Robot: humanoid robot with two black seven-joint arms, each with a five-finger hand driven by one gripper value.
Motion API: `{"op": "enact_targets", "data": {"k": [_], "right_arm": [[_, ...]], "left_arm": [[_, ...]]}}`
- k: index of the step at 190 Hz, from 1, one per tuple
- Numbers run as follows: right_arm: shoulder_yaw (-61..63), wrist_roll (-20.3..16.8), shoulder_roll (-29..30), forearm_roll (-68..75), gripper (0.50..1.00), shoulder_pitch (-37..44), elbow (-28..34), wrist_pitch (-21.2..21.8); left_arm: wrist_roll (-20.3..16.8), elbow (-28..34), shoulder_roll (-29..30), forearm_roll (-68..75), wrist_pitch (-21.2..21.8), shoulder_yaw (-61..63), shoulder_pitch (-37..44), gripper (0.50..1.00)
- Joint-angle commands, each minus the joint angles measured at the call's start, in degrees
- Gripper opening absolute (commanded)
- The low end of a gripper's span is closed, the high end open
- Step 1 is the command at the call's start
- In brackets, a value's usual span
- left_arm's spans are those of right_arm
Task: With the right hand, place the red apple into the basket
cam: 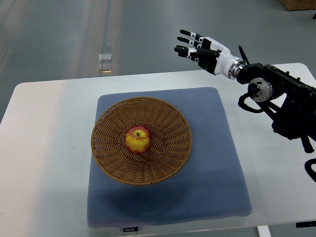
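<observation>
A red and yellow apple [138, 139] lies in the middle of a round woven wicker basket [111, 163]. The basket stands on a blue-grey mat [212, 163] on the white table. My right hand [195, 49] is raised beyond the table's far edge, up and to the right of the basket, well apart from the apple. Its black and white fingers are spread and hold nothing. Its black arm [281, 98] comes in from the right edge. No left arm shows.
The white table [44, 158] extends around the mat on all sides. A small clear object [105, 62] sits on the grey floor beyond the table's far edge.
</observation>
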Motion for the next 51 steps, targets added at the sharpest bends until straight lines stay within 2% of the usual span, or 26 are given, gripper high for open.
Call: {"op": "enact_targets", "data": {"k": [1,9,10,28,51], "right_arm": [[6.2,1.4,4.3,0.1,0.924,-4.8,-2.3,0.0],[6.2,1.4,4.3,0.1,0.924,-4.8,-2.3,0.0],[7.1,3.1,5.6,0.2,0.924,-5.4,-4.0,0.1],[7.4,6.0,6.7,0.8,0.924,-5.6,-6.4,0.1],[7.3,6.7,8.0,2.3,0.924,-5.6,-7.6,0.4]], "left_arm": [[0.0,-0.1,0.0,0.0,0.0,0.0,-0.1,1.0],[0.0,-0.1,0.0,0.0,0.0,0.0,-0.1,1.0],[0.0,-0.1,0.0,0.0,0.0,0.0,0.0,1.0],[0.0,-0.1,0.0,0.0,0.0,0.0,-0.1,1.0],[0.0,-0.1,0.0,0.0,0.0,0.0,0.0,1.0]]}}
